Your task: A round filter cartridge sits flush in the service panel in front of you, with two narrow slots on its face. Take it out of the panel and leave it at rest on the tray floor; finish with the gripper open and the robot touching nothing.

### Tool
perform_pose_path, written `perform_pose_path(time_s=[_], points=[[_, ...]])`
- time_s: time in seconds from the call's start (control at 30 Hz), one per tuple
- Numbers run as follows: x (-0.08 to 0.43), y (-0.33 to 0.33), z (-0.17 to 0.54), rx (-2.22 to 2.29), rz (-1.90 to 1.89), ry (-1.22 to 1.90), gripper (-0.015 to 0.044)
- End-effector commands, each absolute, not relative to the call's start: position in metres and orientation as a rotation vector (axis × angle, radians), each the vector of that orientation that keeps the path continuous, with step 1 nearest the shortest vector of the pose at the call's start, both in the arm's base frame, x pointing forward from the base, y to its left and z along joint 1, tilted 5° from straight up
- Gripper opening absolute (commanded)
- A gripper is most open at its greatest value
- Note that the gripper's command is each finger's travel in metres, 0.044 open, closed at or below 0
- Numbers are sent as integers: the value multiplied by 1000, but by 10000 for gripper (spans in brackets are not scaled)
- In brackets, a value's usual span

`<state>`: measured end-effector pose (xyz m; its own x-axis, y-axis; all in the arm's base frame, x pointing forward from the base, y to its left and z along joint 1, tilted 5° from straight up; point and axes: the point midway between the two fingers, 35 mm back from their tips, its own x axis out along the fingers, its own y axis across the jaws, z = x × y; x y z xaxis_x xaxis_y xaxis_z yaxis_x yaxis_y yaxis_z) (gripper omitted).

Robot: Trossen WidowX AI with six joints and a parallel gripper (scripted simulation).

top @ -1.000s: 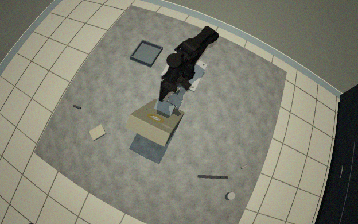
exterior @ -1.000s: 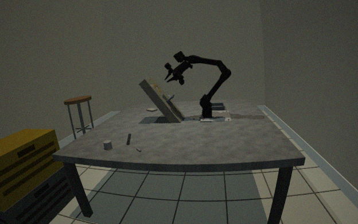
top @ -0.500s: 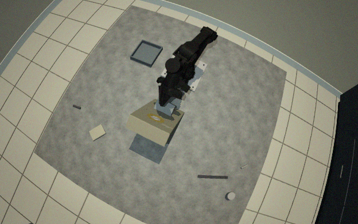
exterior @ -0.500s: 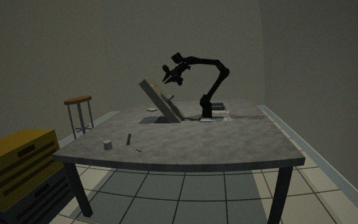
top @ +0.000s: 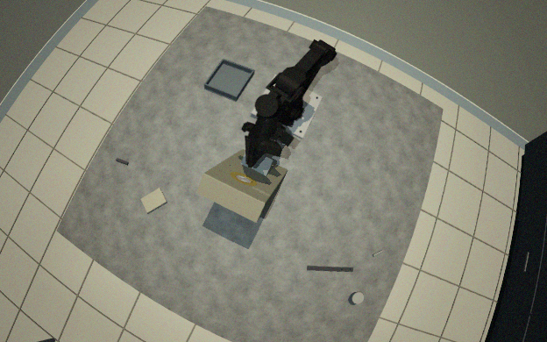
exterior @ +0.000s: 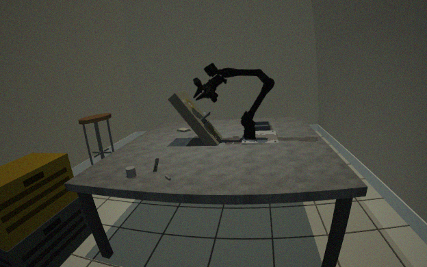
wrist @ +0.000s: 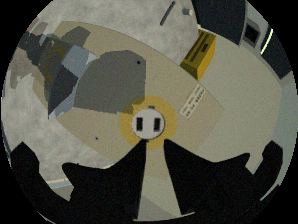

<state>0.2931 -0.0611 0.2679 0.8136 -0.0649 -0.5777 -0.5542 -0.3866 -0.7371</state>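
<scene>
The round filter cartridge (wrist: pixel 148 124) (top: pixel 245 179) sits in the tilted tan service panel (wrist: pixel 85 125) (top: pixel 232 197) (exterior: pixel 191 120), inside a yellow ring (wrist: pixel 171 124). Its pale face shows two dark slots side by side in the wrist view. My gripper (wrist: pixel 154 143) (exterior: pixel 195 98) is open by a narrow gap, with nothing between the fingers. The fingertips are above the panel face, just short of the cartridge's lower edge in the wrist view. The tray (top: pixel 230 79) (exterior: pixel 263 126) is beside the arm's base, with nothing seen in it.
A blue-grey part (exterior: pixel 205 116) (top: pixel 263 164) sticks out from the panel below the cartridge. A pale square block (top: pixel 153 200) and a small dark piece (top: pixel 122 161) lie left of the panel. A dark bar (top: pixel 330 268) and a grey cylinder (top: pixel 358 298) are farther off.
</scene>
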Motion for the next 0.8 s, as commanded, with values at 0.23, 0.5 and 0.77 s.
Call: perform_pose_path(time_s=[0.23,0.5,0.77], points=[[308,-63,254,-1910,571,473,89],[318,-63,246,-1910,569,472,89],[320,-63,243,-1910,569,472,89]])
